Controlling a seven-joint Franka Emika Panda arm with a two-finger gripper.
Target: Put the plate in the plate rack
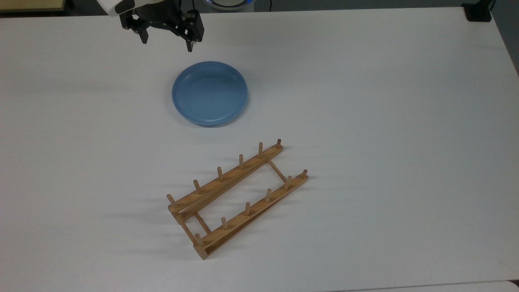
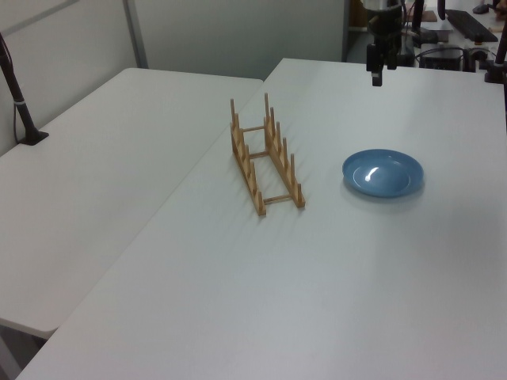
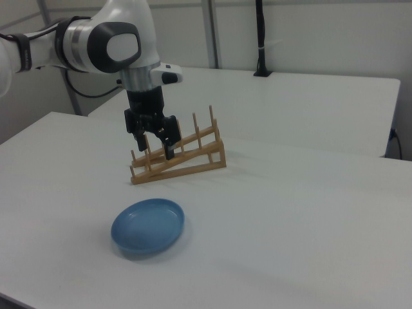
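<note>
White table (image 1: pixel 385 101) w/ a light-blue plate (image 1: pixel 209 93) lying flat, upright and bare. Robot gripper (image 1: pixel 167 44) hangs in the air above the table, fingers spread apart, holding nothing; in the top view it sits just past the plate's upper-left rim, not touching it. Wooden plate rack (image 1: pixel 237 196) stands on the table, set diagonally, apart from the plate, toward the top view's bottom. No plate in the rack yet.
</note>
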